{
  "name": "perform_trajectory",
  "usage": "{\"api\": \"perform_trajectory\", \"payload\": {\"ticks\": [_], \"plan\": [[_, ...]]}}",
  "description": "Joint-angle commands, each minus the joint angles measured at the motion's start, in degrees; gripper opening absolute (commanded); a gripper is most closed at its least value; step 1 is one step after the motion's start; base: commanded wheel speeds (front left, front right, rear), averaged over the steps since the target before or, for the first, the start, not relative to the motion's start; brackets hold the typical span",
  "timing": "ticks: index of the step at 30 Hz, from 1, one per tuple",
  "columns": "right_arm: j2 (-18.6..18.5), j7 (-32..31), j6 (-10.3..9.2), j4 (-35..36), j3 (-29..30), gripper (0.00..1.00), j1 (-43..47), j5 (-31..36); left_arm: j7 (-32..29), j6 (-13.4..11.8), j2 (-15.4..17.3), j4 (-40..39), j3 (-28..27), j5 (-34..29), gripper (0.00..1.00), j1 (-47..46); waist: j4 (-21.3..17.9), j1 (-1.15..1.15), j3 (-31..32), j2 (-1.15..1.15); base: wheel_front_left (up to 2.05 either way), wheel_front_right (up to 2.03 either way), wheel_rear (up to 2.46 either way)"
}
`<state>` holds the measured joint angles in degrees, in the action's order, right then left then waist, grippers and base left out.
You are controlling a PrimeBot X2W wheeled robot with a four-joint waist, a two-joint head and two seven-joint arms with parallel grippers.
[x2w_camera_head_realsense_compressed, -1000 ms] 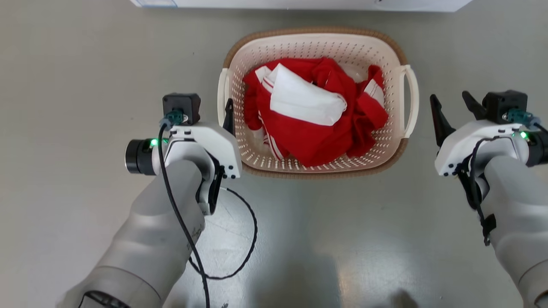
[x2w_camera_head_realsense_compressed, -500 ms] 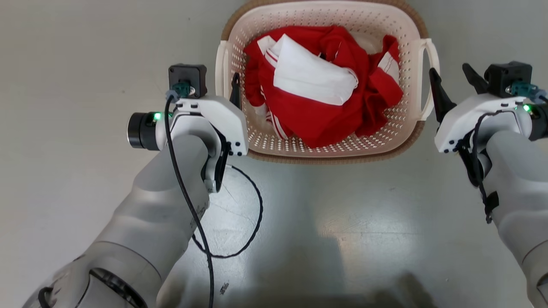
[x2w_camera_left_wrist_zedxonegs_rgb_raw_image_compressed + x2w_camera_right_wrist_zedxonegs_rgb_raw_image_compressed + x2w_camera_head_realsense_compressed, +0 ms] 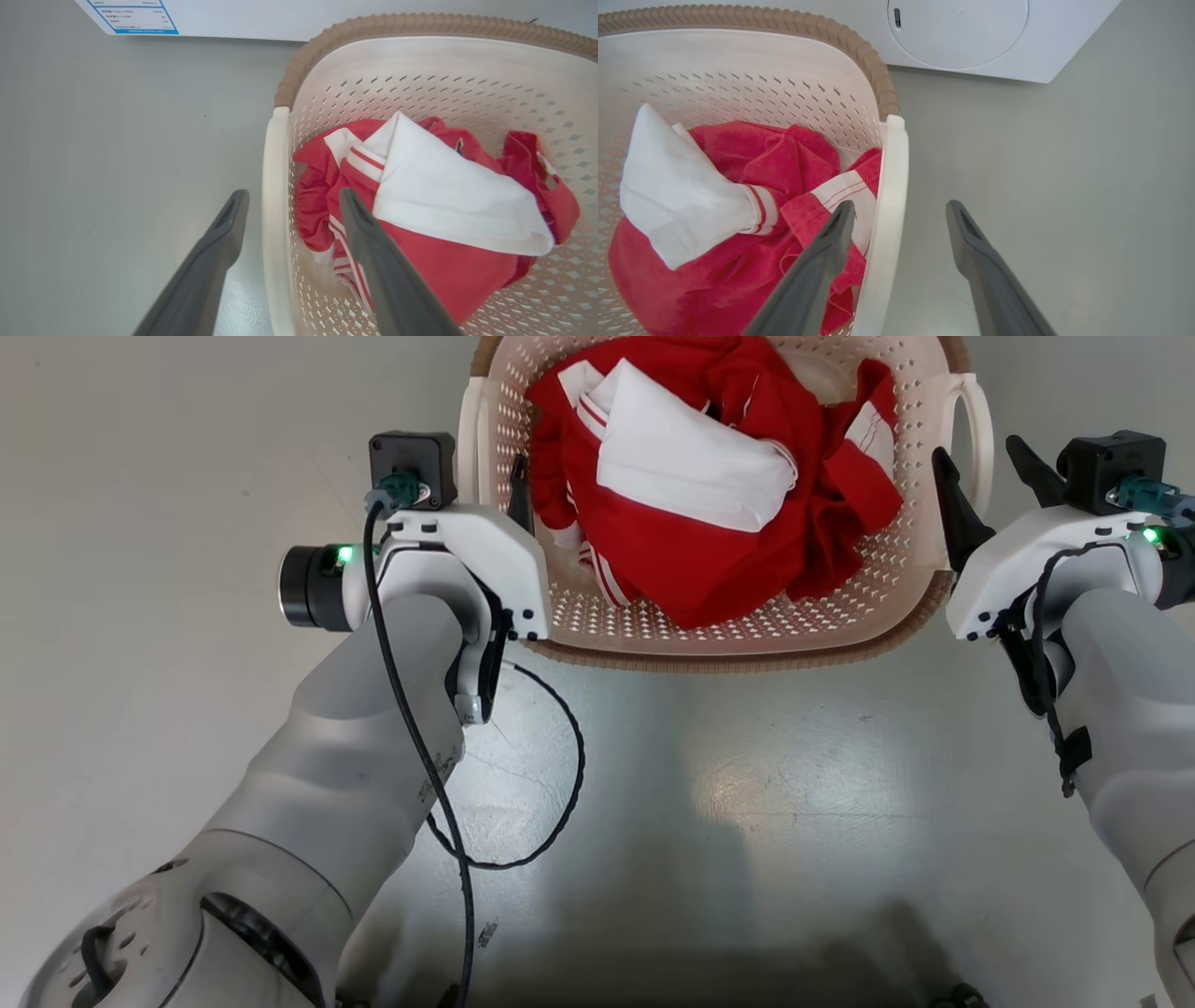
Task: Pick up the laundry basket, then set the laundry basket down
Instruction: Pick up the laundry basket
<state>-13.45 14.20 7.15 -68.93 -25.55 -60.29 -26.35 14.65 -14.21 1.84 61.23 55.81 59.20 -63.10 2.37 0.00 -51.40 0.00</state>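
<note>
Straddling white loop handles [image 3: 274, 186] of perforated, brown-rimmed cream laundry basket [image 3: 747, 625]: left gripper [image 3: 294, 193] and right gripper [image 3: 901, 205], fingers apart.

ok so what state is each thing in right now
laundry basket, upright on the floor, not gripped
clothes, crumpled inside the basket
left gripper, open, fingers either side of the left handle
right gripper, open, fingers either side of the right handle
washer door, shut
</note>
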Motion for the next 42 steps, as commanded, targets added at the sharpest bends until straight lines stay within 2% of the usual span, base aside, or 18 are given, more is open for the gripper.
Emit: {"api": "perform_trajectory", "payload": {"ticks": [1,22,27,33,38,42], "plan": [[0.5,0.8,0.34,0.1,-1.3,1.00,1.4,-1.0,0.3,-0.9,1.0,-0.6,0.5,1.0,1.00,-0.8,0.1,0.00,-0.5,0.00,0.00,0.00,0.00],[1.5,-4.0,0.34,-2.1,-7.2,1.00,-0.9,-9.1,-3.0,-2.3,1.0,1.2,9.4,8.2,1.00,-3.9,0.0,0.00,-0.8,0.00,0.00,0.00,0.00],[1.5,-4.2,0.34,-2.2,-8.4,0.83,-1.2,-10.5,-3.3,-2.3,1.0,1.8,10.9,9.4,1.00,-4.6,-0.3,0.00,-0.9,0.00,0.00,0.00,0.00],[1.7,-4.1,0.34,-2.3,-9.8,0.85,-1.6,-12.0,-3.6,-2.3,1.0,2.7,12.6,10.4,1.00,-5.2,-1.0,0.00,-1.1,0.00,0.00,0.00,0.00],[1.6,-4.2,0.34,-2.4,-11.0,0.79,-1.7,-13.1,-4.1,-2.3,1.0,3.2,13.7,11.1,1.00,-5.7,-1.3,0.00,-1.2,0.00,0.00,0.00,0.00],[1.7,-4.1,0.34,-2.5,-11.9,0.83,-2.1,-14.0,-4.2,-2.5,1.0,3.5,14.4,11.4,1.00,-6.2,-1.6,0.00,-1.5,0.00,0.00,0.00,0.00]]}}
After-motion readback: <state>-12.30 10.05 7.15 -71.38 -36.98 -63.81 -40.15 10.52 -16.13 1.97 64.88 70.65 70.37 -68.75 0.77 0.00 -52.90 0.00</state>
